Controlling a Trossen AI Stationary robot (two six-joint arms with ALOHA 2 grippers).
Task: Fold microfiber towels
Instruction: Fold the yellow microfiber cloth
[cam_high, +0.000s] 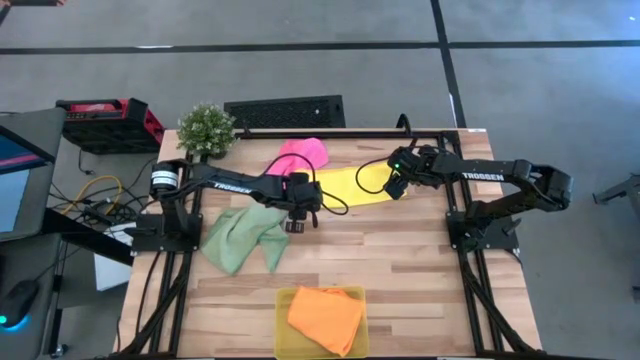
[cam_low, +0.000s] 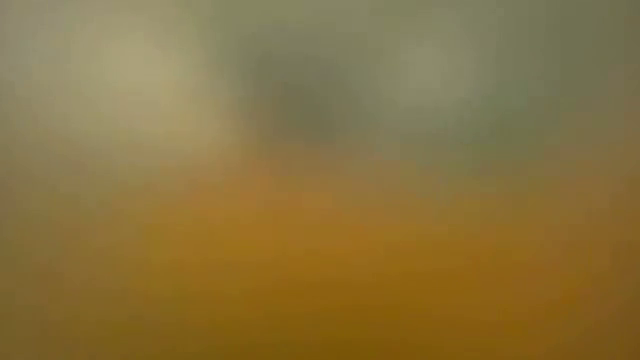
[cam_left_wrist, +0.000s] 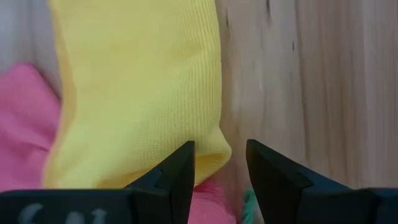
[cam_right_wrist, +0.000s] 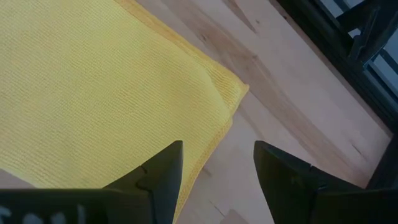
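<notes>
A bright yellow towel (cam_high: 350, 187) lies flat on the wooden table between my two grippers. My left gripper (cam_high: 297, 224) stands open over the towel's left end; in its wrist view, one corner (cam_left_wrist: 210, 152) shows between the fingers of the left gripper (cam_left_wrist: 221, 167). My right gripper (cam_high: 393, 187) is open over the towel's right end, with a corner (cam_right_wrist: 235, 93) just ahead of the right gripper (cam_right_wrist: 217, 169). The pink towel (cam_high: 303, 153) lies crumpled at the far edge and the pale green one (cam_high: 243, 238) at the left. The orange one (cam_high: 325, 318) rests in a tray.
A translucent yellow tray (cam_high: 284, 335) stands at the table's near edge. A small potted plant (cam_high: 207, 128) sits at the far left corner. Bare wood (cam_high: 410, 265) shows to the right of centre. The low view is blurred to nothing.
</notes>
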